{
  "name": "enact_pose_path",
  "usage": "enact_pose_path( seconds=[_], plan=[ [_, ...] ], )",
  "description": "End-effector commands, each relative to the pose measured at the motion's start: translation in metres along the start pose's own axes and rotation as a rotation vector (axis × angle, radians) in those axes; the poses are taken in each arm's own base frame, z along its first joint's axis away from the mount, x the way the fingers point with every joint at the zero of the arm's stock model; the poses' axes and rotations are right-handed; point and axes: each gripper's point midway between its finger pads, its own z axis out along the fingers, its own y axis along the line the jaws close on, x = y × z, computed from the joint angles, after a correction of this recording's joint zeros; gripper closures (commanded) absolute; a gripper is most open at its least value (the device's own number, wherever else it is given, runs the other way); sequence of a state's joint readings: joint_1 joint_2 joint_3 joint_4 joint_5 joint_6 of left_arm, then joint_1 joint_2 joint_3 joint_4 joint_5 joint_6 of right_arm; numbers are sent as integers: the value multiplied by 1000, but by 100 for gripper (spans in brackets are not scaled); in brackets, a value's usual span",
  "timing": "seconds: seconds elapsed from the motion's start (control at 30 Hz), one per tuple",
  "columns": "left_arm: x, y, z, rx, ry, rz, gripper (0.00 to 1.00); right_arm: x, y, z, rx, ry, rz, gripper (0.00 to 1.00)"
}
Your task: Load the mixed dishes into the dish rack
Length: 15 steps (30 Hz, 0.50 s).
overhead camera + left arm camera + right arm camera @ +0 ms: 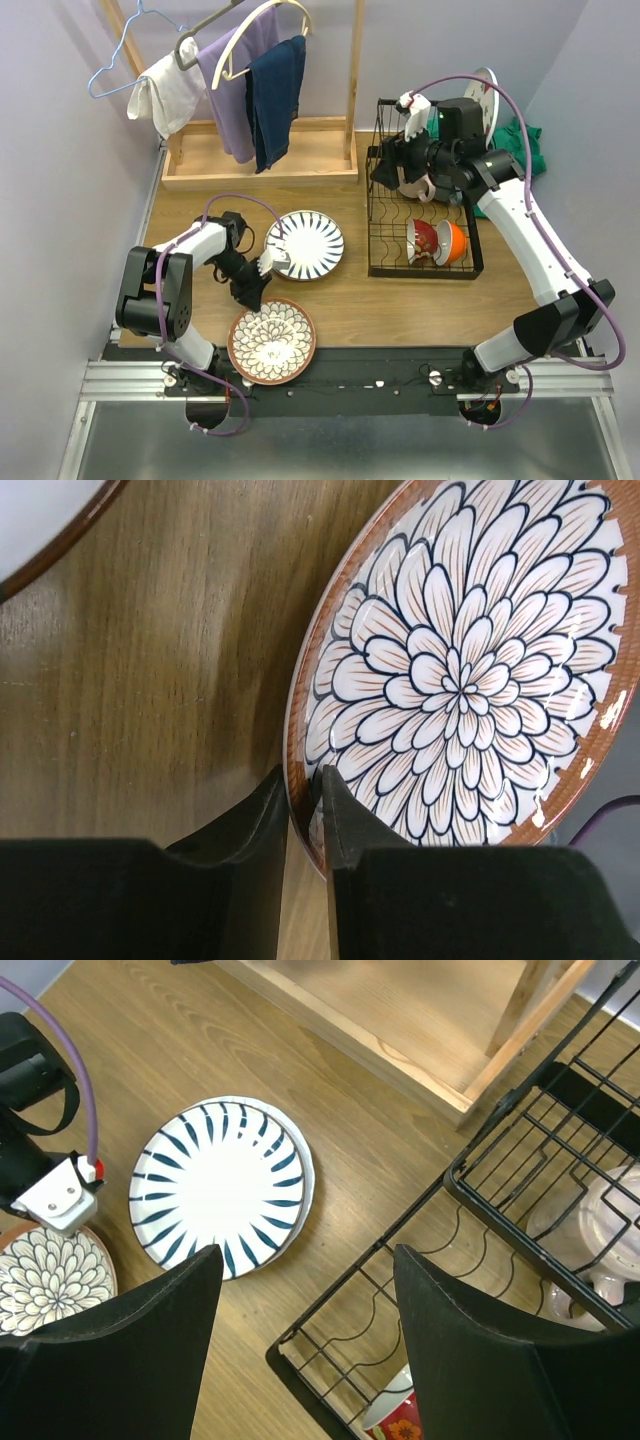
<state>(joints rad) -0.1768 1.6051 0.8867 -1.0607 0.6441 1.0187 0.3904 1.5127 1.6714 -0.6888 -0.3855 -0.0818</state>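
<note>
1. The left claw (303,783) was narrowed to a slit and pinched the rim of the brown-rimmed flower plate (460,680). One finger stood outside the edge, the other on the patterned face. A flat plate probably offers no other hold.
2. That plate lay flat on the desk (150,680) at its near side, well apart from the dish rack (426,274).
3. The right claw (307,1260) was wide and held nothing. It hung over the rack's left side, near the pale mug (610,1225) beneath the upper tier.
4. The striped plate (305,244) lay between the flower plate and the rack, likely obstructing a low carry.
5. The red and orange bowls (440,242) occupied the rack's near end.
</note>
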Motion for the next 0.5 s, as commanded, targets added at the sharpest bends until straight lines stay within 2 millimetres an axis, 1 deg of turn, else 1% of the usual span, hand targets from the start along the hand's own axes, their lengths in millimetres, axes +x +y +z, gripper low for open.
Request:
enact_pose_path(
  seconds=[0.0,0.03,0.1,0.13,0.17,0.2,0.23,0.3,0.33,0.37,0.43,0.47],
  plan=[
    [5,2,3,-12,19,-17,78,7,11,11,-46,5,9,24],
    [6,2,5,-4,22,-28,84,8,12,12,-47,6,5,24],
    [0,5,4,0,6,-31,96,12,13,14,-48,17,4,24],
    [-2,2,2,14,2,-37,100,13,13,14,-45,21,3,23],
    [-11,1,-1,18,-26,-21,100,14,13,14,-47,22,0,23],
    [-15,-1,-5,20,-40,-12,100,14,13,14,-47,23,-5,24],
    [-19,-6,-12,17,-50,1,100,17,13,15,-49,30,-5,23],
    [-34,-9,-26,-8,-87,42,100,20,18,16,-70,39,-14,24],
    [-41,-14,-35,-30,-108,66,100,25,25,18,-116,53,-15,24],
    [-49,-14,-44,-55,-129,90,100,29,34,19,-160,64,-24,24],
    [-63,-21,-58,-91,-176,127,100,40,53,22,-259,90,-62,24],
    [-70,-22,-65,-109,-196,143,100,47,73,23,-346,104,-76,23]
  ],
)
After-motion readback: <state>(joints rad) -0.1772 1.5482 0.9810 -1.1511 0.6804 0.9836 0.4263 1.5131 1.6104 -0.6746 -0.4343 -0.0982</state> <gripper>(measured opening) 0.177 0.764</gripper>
